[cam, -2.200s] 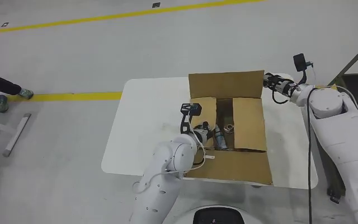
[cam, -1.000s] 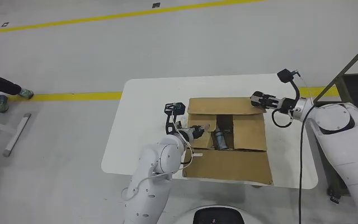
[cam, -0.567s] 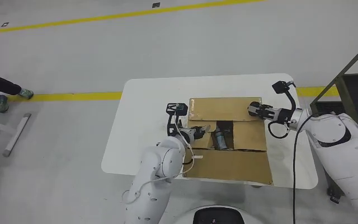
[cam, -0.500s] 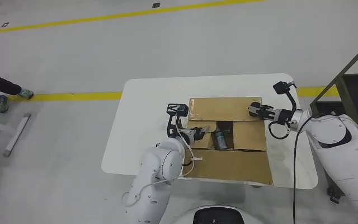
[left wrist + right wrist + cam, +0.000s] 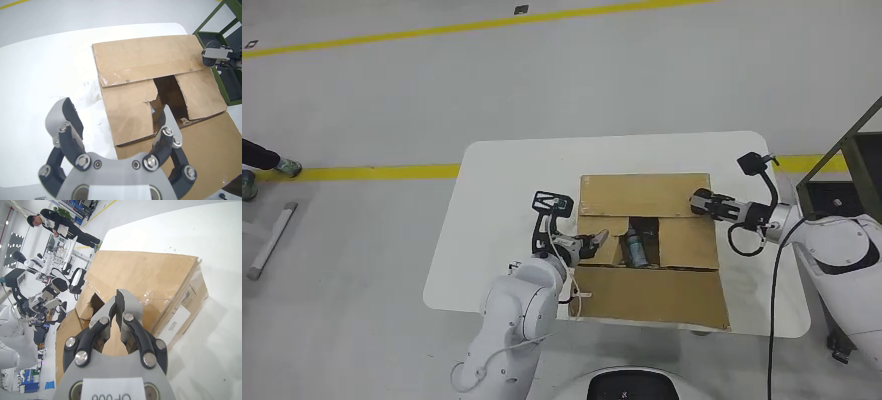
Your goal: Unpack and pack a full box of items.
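A cardboard box (image 5: 647,235) stands on the white table (image 5: 497,225). Its far flap (image 5: 637,193) lies folded down over the two side flaps, and its near flap (image 5: 652,295) hangs open toward me. Through the gap between the side flaps a small bottle (image 5: 634,247) shows inside. My left gripper (image 5: 589,243) is open at the box's left side, over the left side flap (image 5: 128,106); its fingers (image 5: 70,113) hold nothing. My right gripper (image 5: 699,203) is shut and sits at the right end of the far flap (image 5: 143,275), fingertips (image 5: 120,299) just above the cardboard.
A green metal rack (image 5: 842,150) stands just past the table's right edge, close to my right arm. Bare table (image 5: 47,75) lies left of the box and behind it. The near flap reaches almost to the table's front edge.
The far flap, upright earlier, now lies flat on the box. My right gripper came down with it and has drifted slightly toward me. My left gripper moved back from the box's opening toward its left edge.
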{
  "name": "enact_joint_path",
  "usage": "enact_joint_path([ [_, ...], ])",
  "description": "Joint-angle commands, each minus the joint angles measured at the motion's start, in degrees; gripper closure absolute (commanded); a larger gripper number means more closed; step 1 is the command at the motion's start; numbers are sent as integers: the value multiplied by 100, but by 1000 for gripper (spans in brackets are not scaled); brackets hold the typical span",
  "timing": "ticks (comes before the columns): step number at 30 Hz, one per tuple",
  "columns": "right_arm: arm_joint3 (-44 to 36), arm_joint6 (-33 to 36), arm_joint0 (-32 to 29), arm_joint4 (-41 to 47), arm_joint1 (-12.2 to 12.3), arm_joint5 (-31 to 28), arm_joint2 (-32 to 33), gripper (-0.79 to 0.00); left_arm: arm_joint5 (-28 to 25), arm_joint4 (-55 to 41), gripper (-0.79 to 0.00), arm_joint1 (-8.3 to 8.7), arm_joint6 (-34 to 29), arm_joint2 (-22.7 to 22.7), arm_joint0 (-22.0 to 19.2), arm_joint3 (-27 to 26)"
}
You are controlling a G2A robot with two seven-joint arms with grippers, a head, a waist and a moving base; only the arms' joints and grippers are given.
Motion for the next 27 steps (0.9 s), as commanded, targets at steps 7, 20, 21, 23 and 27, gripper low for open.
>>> enact_joint_path([
  [7,-34,20,-92,138,27,-83,14,0,-397,838,-785,84,235,48,269,-434],
  [20,-12,-81,14,69,25,-17,-206,0,-514,2250,-785,304,438,-616,1976,-1788],
  [21,7,-76,30,59,25,-16,-225,0,-570,2275,-785,317,442,-643,2105,-1808],
  [23,29,-70,60,31,24,-28,-270,0,-682,2506,-785,345,456,-681,2322,-1821],
  [27,79,-94,109,21,22,-29,-331,0,-917,2643,-785,382,408,-666,2674,-1684],
])
